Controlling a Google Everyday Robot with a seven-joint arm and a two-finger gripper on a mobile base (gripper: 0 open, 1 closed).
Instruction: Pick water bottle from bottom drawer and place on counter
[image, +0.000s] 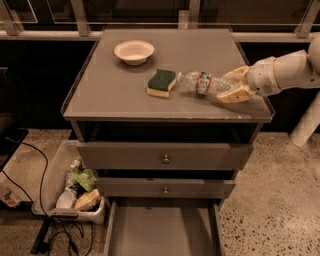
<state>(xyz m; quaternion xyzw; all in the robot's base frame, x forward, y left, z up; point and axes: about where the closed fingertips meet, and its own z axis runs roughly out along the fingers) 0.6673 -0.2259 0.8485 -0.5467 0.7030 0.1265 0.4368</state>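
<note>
The water bottle (202, 83), clear with a red and white label band, lies on its side on the right part of the grey counter (115, 92). Its neck end points left toward a sponge. My gripper (236, 84) reaches in from the right on a white arm, and its pale fingers (234, 94) are shut on the bottle's base end. The bottom drawer (160, 231) stands pulled out below, and its flat grey floor is bare.
A green and yellow sponge (161, 82) lies just left of the bottle. A white bowl (133, 51) sits at the back of the counter. Two closed drawer fronts (163, 157) sit above the open drawer. A bin (75, 190) of rubbish and cables are on the floor at left.
</note>
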